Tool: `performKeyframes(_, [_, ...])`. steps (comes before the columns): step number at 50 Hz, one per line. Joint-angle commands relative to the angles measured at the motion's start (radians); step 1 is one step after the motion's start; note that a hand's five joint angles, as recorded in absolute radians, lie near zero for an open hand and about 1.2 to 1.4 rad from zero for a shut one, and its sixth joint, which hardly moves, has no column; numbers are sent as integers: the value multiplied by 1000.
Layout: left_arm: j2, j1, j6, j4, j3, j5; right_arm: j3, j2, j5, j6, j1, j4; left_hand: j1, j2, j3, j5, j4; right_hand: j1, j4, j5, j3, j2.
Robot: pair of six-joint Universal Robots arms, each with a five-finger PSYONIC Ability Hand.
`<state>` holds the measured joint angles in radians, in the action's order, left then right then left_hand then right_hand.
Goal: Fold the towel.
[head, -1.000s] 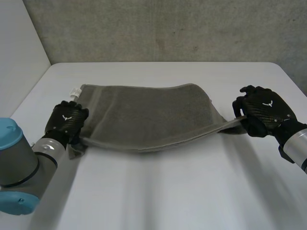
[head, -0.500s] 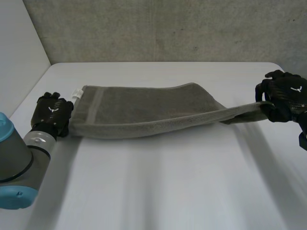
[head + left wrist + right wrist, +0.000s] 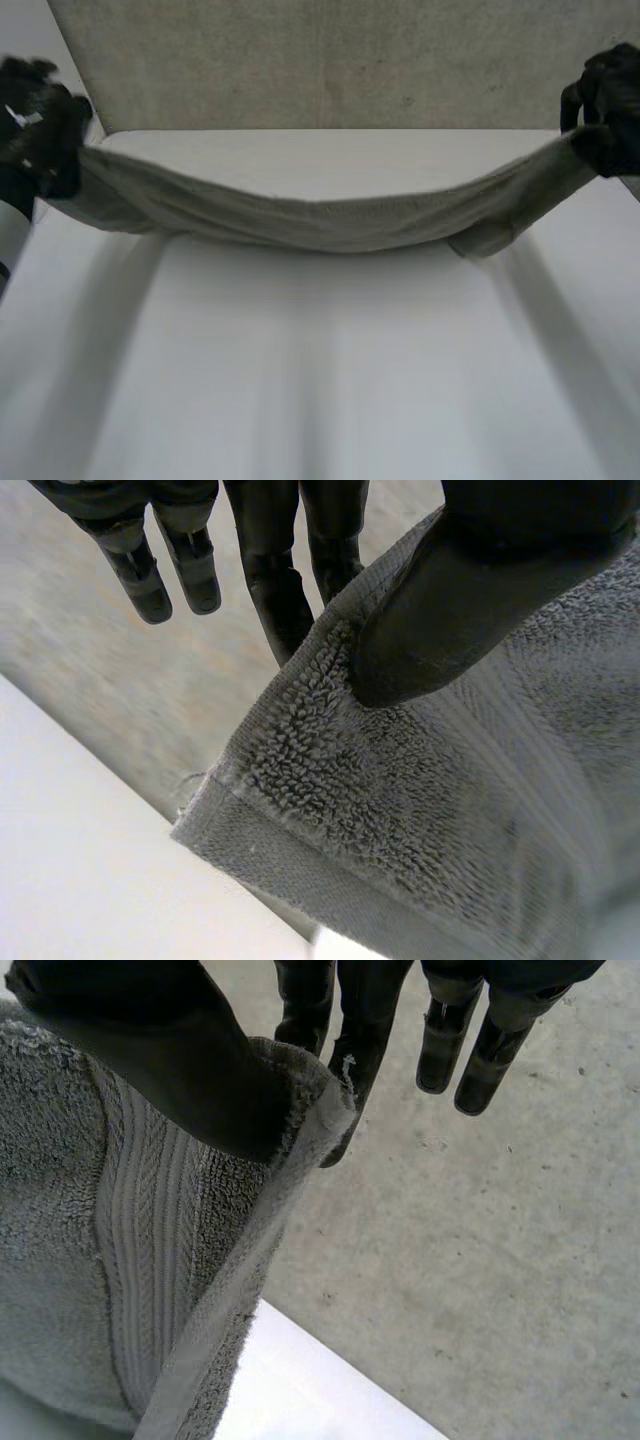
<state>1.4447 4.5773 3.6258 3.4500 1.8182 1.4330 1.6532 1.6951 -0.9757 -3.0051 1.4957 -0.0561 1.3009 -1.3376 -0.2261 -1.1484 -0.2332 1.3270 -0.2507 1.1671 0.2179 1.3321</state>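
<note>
Towel (image 3: 320,222) hangs in the air as a slack band between the two hands. It is clear of the desk (image 3: 320,390), its middle sags lowest, and a loose flap droops near the right end.

At the left end, the left hand (image 3: 40,130) sits high over the desk's left side. Its wrist view shows the thumb pressing a corner of the towel against one of the fingers (image 3: 280,600) behind the cloth, with the other fingers straight and free beside it. It is pinched on that corner with only a small bite of terry under the thumb.

At the right end, the right hand (image 3: 608,105) is at about the same height. Its thumb clamps the hemmed edge against fingers (image 3: 355,1030) behind the cloth, and the outer fingers stick out straight, holding nothing. I cannot quite tell whether it has the true corner or a spot just along the hem.

The step in hand looks like lifting and stretching the towel before laying it down for a fold. To do it well, both hands should travel level and draw apart evenly until the sag goes, but not so hard that the thin pinches slip. The drooping flap by the right hand wants pulling straight, or it will be trapped as a crease. Both ends should then come down together so that the edges land square on the desk.
</note>
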Motion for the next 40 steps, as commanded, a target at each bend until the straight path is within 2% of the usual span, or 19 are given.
performKeyframes(1, [-73,12,-21,-45,-40,1,-138,-2,20,6,6,174,95,-59,52,-73,59,69,76,55,-43,64])
performKeyframes(7, [-56,15,-44,-45,-39,1,-135,-34,9,8,15,177,95,-59,52,-73,59,69,76,55,-43,64])
performKeyframes(10, [6,14,-62,-43,-43,0,-142,-114,0,14,37,176,95,-59,52,-73,59,69,76,55,-43,64])
performKeyframes(12, [118,5,-78,-43,-78,1,-155,-161,-6,26,60,177,95,-59,52,-73,59,69,76,55,-43,64])
performKeyframes(15, [167,-1,-82,-45,-111,3,-201,-246,-46,69,106,177,95,-59,52,-73,59,69,76,55,-43,64])
performKeyframes(17, [282,-6,-85,-45,-186,6,-271,-343,-113,116,139,179,95,-59,52,-73,59,69,76,55,-43,64])
performKeyframes(18, [283,-6,-85,-45,-186,6,-271,-344,-113,117,140,179,95,-59,52,-73,59,69,76,55,-43,64])
performKeyframes(20, [397,-20,-87,-49,-317,13,-323,-391,-147,137,160,177,95,-59,52,-73,59,69,76,55,-43,64])
performKeyframes(22, [452,-32,-87,-60,-395,17,-471,-490,-211,164,202,177,95,-59,52,-73,59,69,76,55,-43,64])
performKeyframes(23, [453,-32,-87,-60,-396,17,-472,-491,-212,164,202,177,95,-59,52,-73,59,69,76,55,-43,64])
performKeyframes(25, [538,-50,-87,-92,-576,23,-675,-580,-257,154,232,177,95,-59,52,-73,59,69,76,55,-43,64])
performKeyframes(26, [539,-51,-87,-92,-577,23,-676,-580,-258,153,232,177,95,-59,52,-73,59,69,76,55,-43,64])
performKeyframes(27, [566,-61,-87,-106,-667,32,-799,-610,-283,138,242,177,95,-59,52,-73,59,69,76,55,-43,64])
performKeyframes(28, [577,-76,-87,-110,-745,46,-800,-611,-284,138,242,177,95,-59,52,-73,59,69,76,55,-43,64])
performKeyframes(30, [576,-92,-85,-109,-811,58,-1011,-627,-336,62,250,177,95,-59,52,-73,59,69,76,55,-43,64])
performKeyframes(32, [568,-104,-79,-109,-856,64,-1064,-623,-342,8,247,176,95,-59,52,-73,59,69,76,55,-43,64])
performKeyframes(35, [515,-101,-87,-98,-870,61,-1066,-600,-330,-64,244,165,95,-59,52,-73,59,69,76,55,-43,64])
performKeyframes(40, [460,-83,-98,-45,-810,56,-945,-585,-276,-49,245,144,95,-59,52,-73,59,69,76,55,-43,64])
